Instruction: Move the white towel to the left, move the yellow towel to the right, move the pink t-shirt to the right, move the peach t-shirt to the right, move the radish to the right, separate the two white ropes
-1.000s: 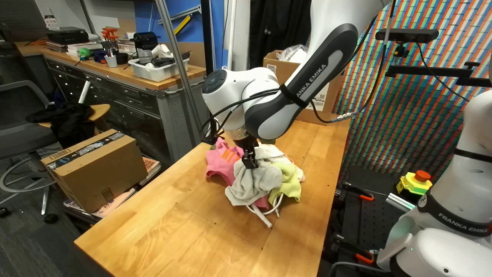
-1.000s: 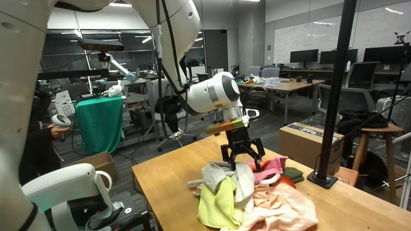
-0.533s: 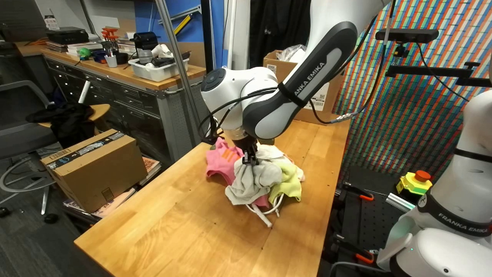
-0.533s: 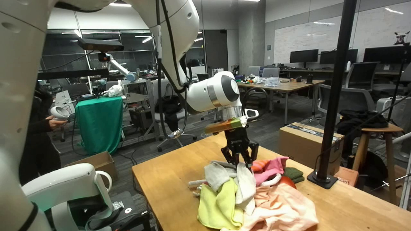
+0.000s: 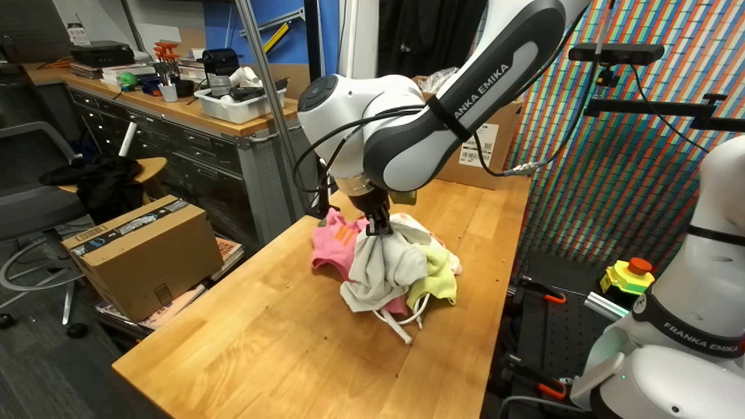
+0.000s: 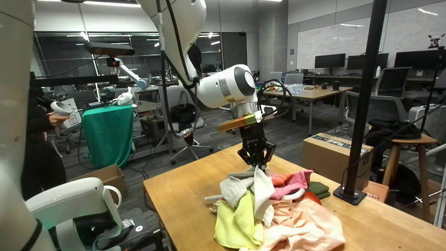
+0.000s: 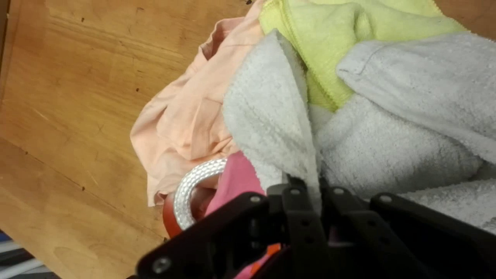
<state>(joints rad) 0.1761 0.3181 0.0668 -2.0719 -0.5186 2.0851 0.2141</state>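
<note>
A: How many towels, and what did the gripper [image 6: 259, 168] hold?

B: Two. It clenched a peaked fold of one white towel [image 6: 263, 190], topmost of the cloths on the table [image 5: 250, 343]. In an exterior view, taking the gripper as dial centre, one yellow towel [image 6: 235, 226] lay at 7 o'clock.

A: And shirts?

B: Two: pink t-shirt [image 6: 296, 181] at 4 o'clock, peach t-shirt [image 6: 303, 226] at 5. One red object [image 7: 169, 221] lay partly under a white rope [image 7: 182, 201]. Rope total was unclear.
</note>
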